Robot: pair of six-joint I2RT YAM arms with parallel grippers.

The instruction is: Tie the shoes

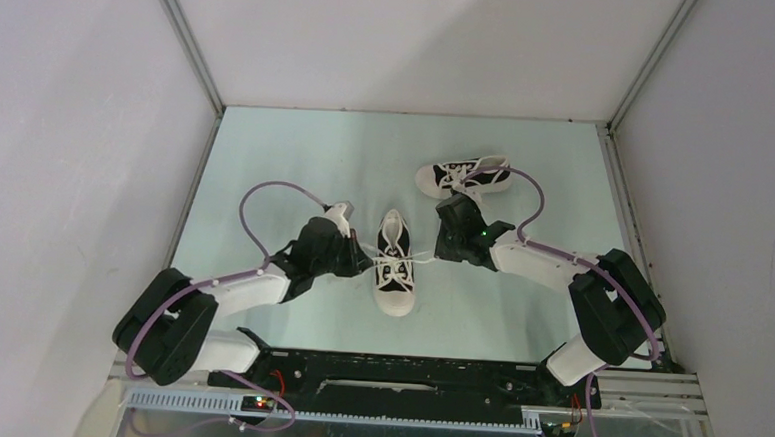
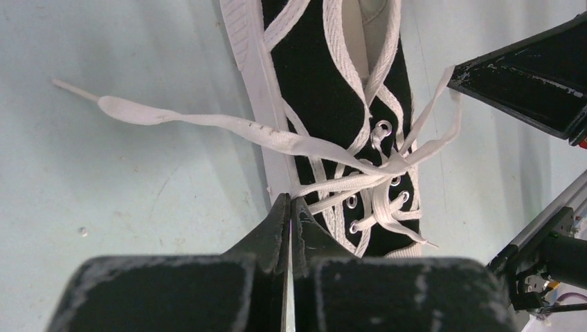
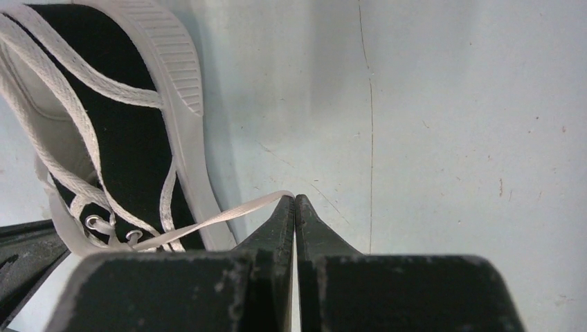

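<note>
We are working on a pale green table (image 1: 267, 152) with white walls round it. The near shoe (image 1: 395, 269) is sitting in the middle, toe pointing at us. Just left of it, our left gripper (image 2: 291, 205) is squeezing shut on the left lace (image 2: 332, 183). Just right of it, our right gripper (image 3: 295, 202) is pinching the right lace (image 3: 228, 215). We think the laces are already in a bow. Behind it, the far shoe (image 1: 463, 175) is waiting, and looks untied.

Shoes (image 1: 394, 264) — black canvas, white laces (image 2: 208, 124), ribbed white soles (image 2: 246, 55) — table (image 1: 267, 152) pale green.
</note>
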